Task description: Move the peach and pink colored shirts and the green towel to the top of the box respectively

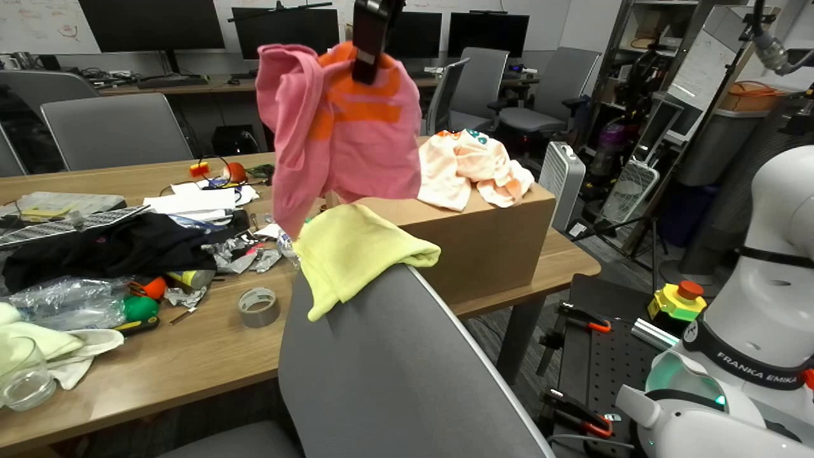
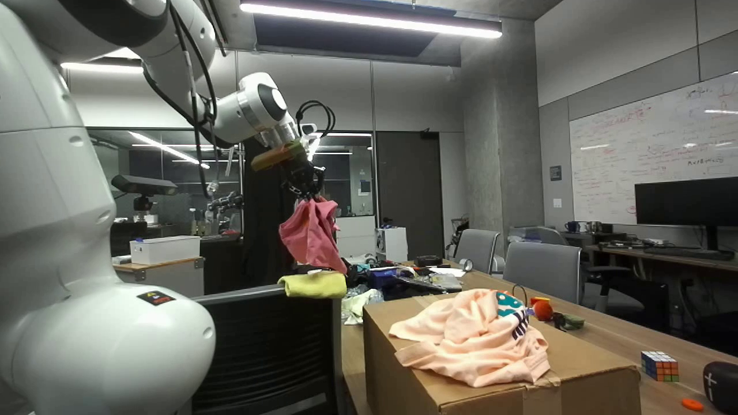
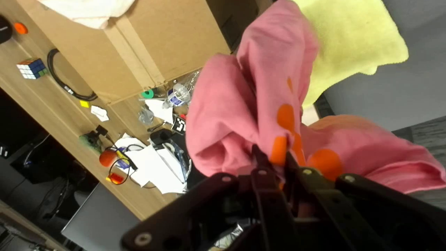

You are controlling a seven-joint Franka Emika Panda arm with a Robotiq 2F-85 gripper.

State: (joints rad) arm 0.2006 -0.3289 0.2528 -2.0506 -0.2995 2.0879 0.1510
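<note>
- We see the fingers (image 3: 262, 181) at the bottom of the wrist view, drawn nearly together and pinching a gathered fold of cloth.
- That cloth is the pink shirt (image 1: 372, 156), hanging in the air with its length running downward; in both exterior views its lowest corner comes down close to the towel.
- The box (image 2: 398, 369) is what our coming move turns on: from the fingers it lies toward the lower right in both exterior views, and its bare top shows at upper left in the wrist view. With just the one arm (image 2: 230, 118) for the job, we would expect a sideways carry, then a lowering.
- The peach shirt (image 2: 470, 340) already lies crumpled on the box top, so we judge the bare cardboard beside it the better landing place.
- The green towel (image 1: 356, 248), rather yellow to our eye, drapes over the top of the chair (image 2: 265, 346), below the pink shirt. We cannot tell whether the cloths touch; a low swing might drag the towel off.
- The chair back stands just left of the box in an exterior view, a possible snag.
- Farther out, the bench (image 1: 197, 356) bears a roll of tape (image 1: 261, 318) and a black cloth (image 1: 114, 251), both clear of our likely path.
</note>
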